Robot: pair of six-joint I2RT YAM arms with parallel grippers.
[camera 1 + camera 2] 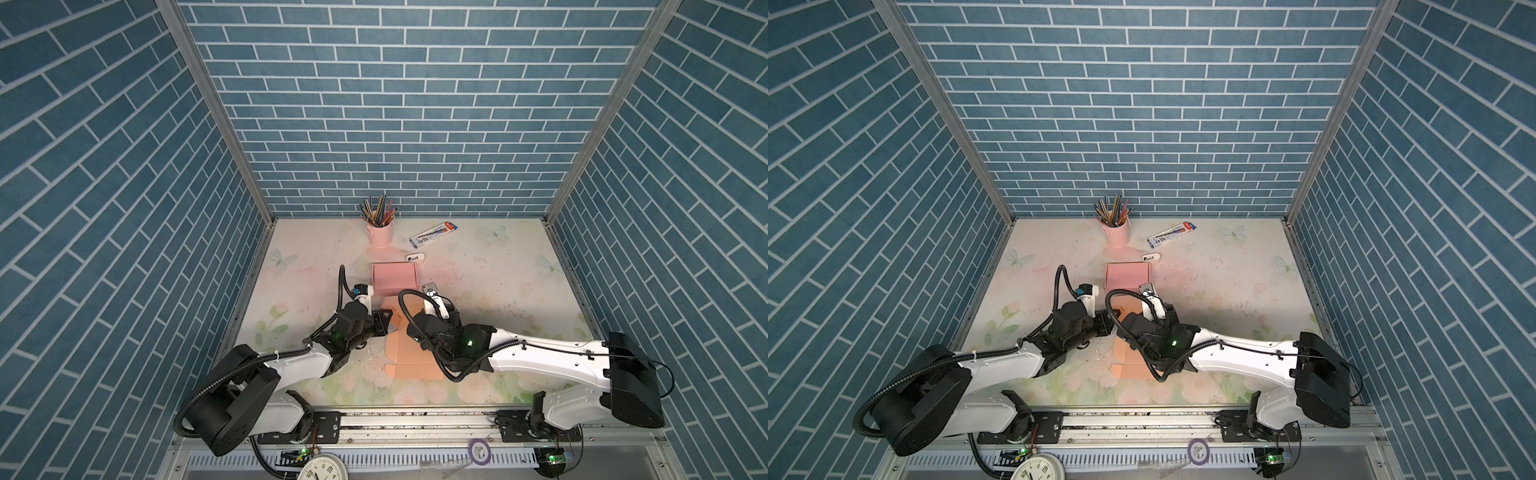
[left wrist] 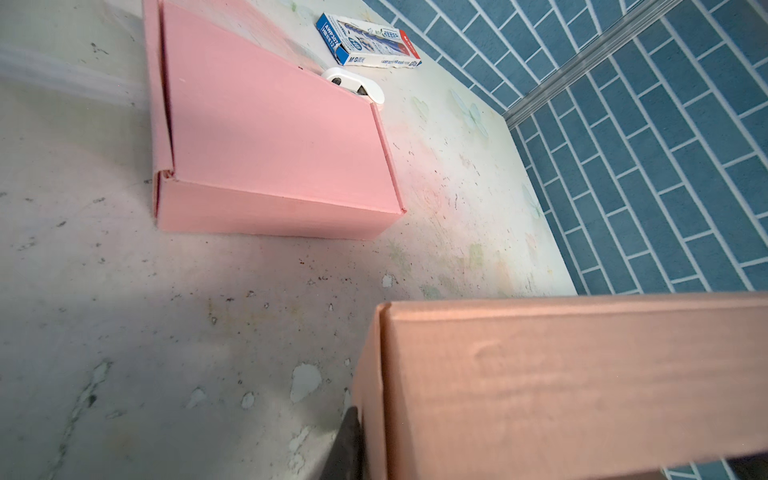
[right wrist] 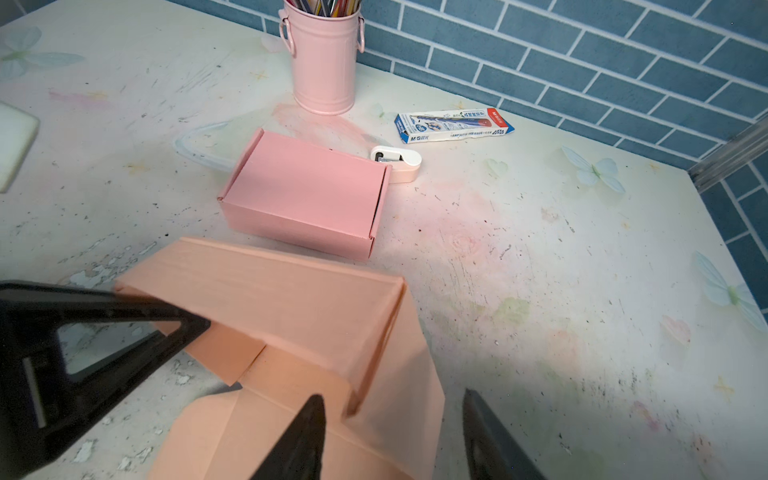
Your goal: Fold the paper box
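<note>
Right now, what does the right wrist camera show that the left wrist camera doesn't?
Only the right wrist view: the pink pencil cup and the open right claw at the orange paper box. Only the left wrist view: that box's raised wall in close-up. Both: the left claw pinching it, the folded pink box, the pencil carton, the small white gadget.

In both top views the arms hide much of the box (image 1: 411, 361), and the right tool (image 3: 392, 401) sits unseen under its wrist. The left wrist view cuts the box off at two edges and shows only a sliver of one left tool (image 1: 382, 322) finger (image 2: 348, 440). The clock (image 1: 322, 469) is cropped.
</note>
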